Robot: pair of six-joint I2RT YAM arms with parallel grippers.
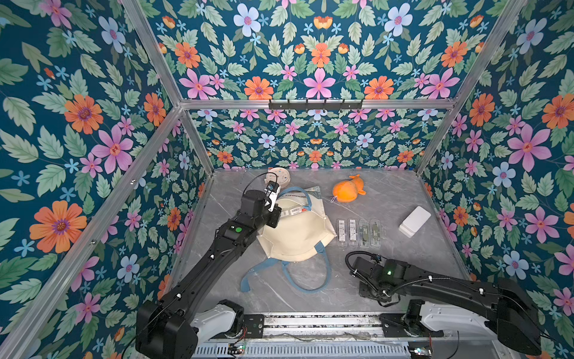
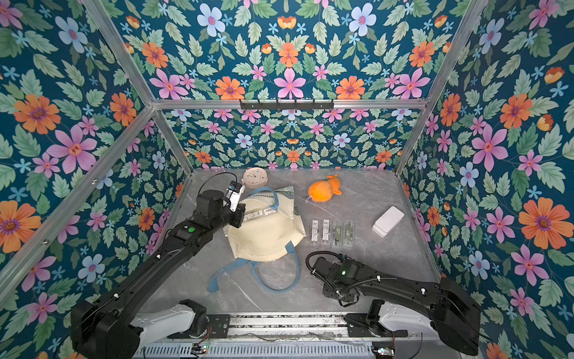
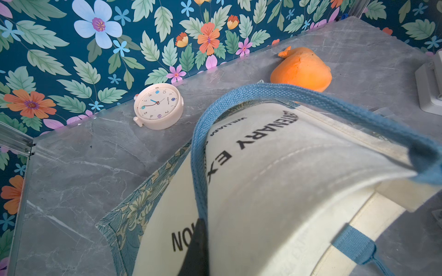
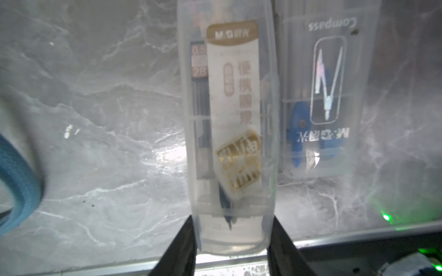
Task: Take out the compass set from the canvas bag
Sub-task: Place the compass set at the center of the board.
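Where the bag (image 1: 298, 236) lies centre frame in both top views, log the clutter: clock (image 1: 277, 177) and orange plush (image 1: 348, 189) above it, white box (image 1: 414, 221) at right, four clear cases (image 1: 352, 233) in a row just right of it, blue straps (image 1: 246, 283) trailing below, near your right arm. Left claw (image 3: 199, 229): closed, pinching the bag's edge at a strap. Right claw (image 4: 233, 222): partly spread, fingers (image 4: 181, 251) against both sides of the compass set (image 4: 232, 119) at its end, outside the bag, over the grey table (image 4: 95, 119). From above, the arm hides this claw from you.
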